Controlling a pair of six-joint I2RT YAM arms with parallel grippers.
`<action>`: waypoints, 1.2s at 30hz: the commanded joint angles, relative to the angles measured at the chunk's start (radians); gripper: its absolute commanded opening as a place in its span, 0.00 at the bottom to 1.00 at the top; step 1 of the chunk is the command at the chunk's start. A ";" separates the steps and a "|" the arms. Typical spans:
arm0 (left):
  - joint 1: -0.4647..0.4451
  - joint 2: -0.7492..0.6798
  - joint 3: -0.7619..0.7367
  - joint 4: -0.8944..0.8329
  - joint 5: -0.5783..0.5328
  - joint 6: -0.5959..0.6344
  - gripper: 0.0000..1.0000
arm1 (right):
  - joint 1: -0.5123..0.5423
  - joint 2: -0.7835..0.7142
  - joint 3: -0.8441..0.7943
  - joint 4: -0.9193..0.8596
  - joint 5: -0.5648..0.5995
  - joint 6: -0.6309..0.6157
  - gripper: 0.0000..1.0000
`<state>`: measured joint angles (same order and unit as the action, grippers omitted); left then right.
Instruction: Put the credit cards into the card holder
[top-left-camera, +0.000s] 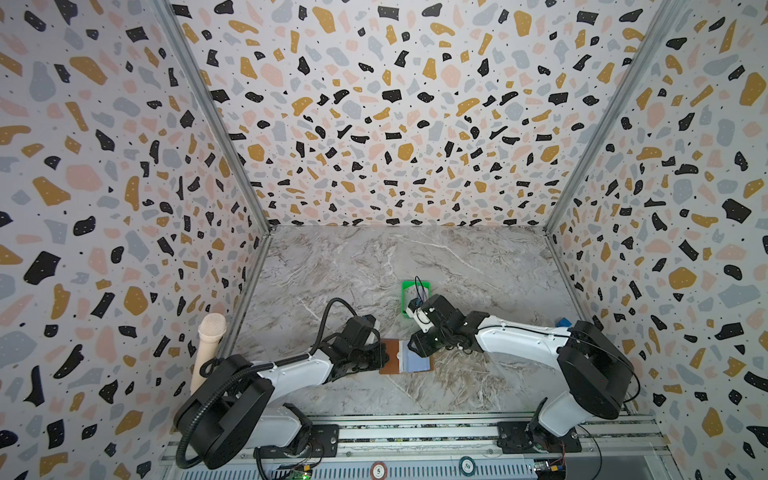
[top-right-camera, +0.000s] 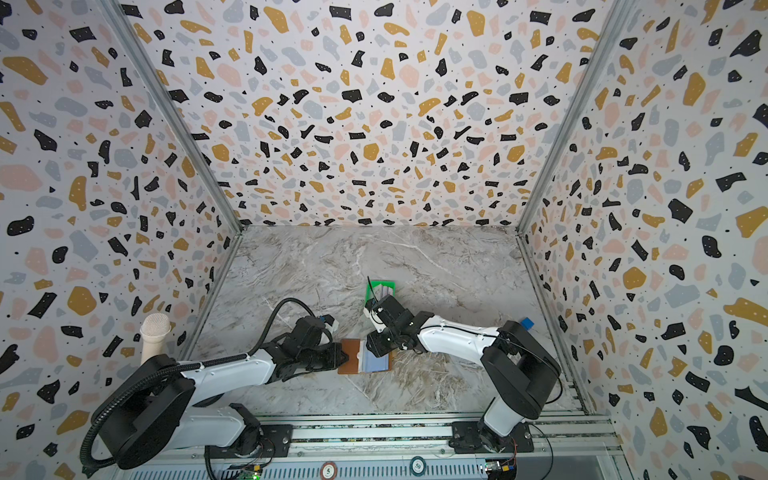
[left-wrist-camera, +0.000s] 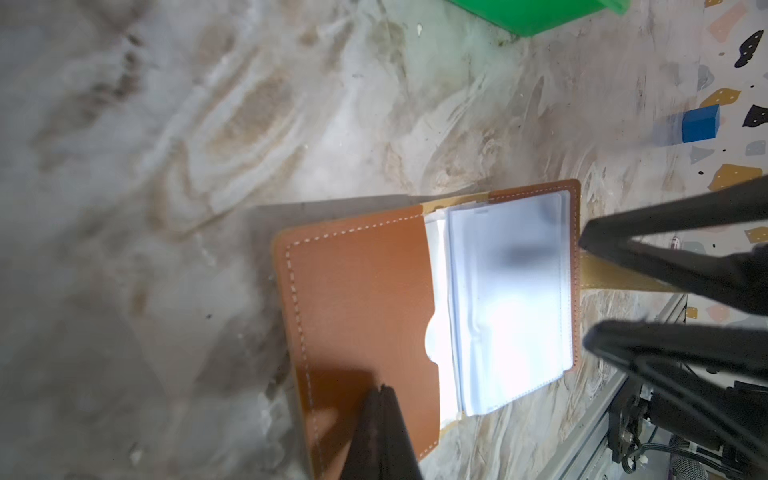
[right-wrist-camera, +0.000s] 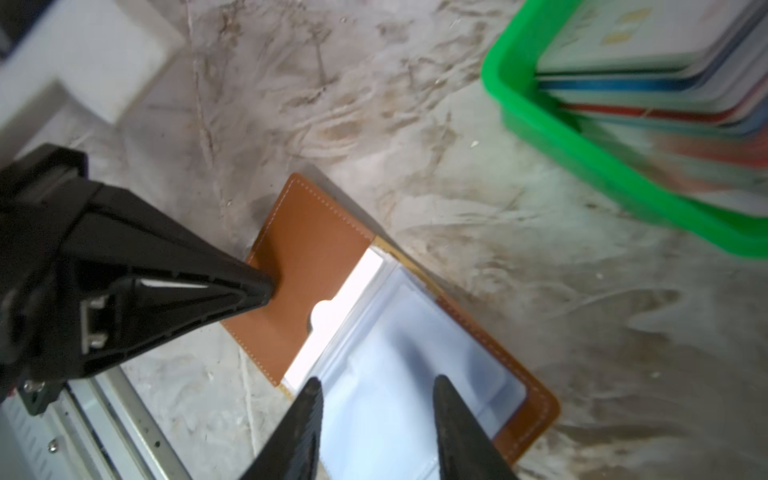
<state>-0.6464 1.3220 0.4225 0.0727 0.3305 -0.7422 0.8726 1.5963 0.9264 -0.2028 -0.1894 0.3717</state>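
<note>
Your left gripper (left-wrist-camera: 382, 390) has its jaws pressed together with nothing between them. Its tip rests on the brown leather flap of the card holder (top-left-camera: 405, 357), pinning that left-hand flap flat against the marble table (top-left-camera: 457, 270).

Your right gripper (right-wrist-camera: 378, 399) has its jaws parted and holds nothing. From its own wrist view the two fingers (right-wrist-camera: 307, 415) frame the clear bluish sleeves on the holder's right half. Whether the tips touch the plastic or sit just above it, you cannot tell.

The card holder lies open in the near middle of the table, between the two grippers. Its leather pocket is on the left and the sleeves are fanned to the right. The topmost sleeve looks empty.

The credit cards (right-wrist-camera: 648, 62) sit stacked in a green tray (top-left-camera: 409, 286), just beyond the holder on its far side. Their edges show white, blue and red layers. In both top views the right arm's wrist reaches across the tray's near end and hides part of it.

Off to the right, by the wall, a small blue cube (top-left-camera: 563, 322) peeks out behind the right arm's elbow, well apart from the holder.
</note>
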 joint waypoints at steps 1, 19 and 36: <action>-0.004 -0.018 0.010 0.021 -0.003 0.004 0.00 | -0.004 0.020 0.039 -0.076 0.074 -0.005 0.45; -0.018 -0.027 -0.062 0.102 0.024 -0.062 0.00 | 0.019 0.085 -0.016 -0.055 0.066 0.041 0.44; -0.074 -0.056 -0.107 0.126 -0.038 -0.192 0.00 | 0.023 -0.020 -0.041 -0.069 0.147 0.111 0.44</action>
<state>-0.7094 1.2816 0.3405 0.1749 0.3183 -0.8860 0.8906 1.6176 0.9009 -0.2523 -0.0658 0.4561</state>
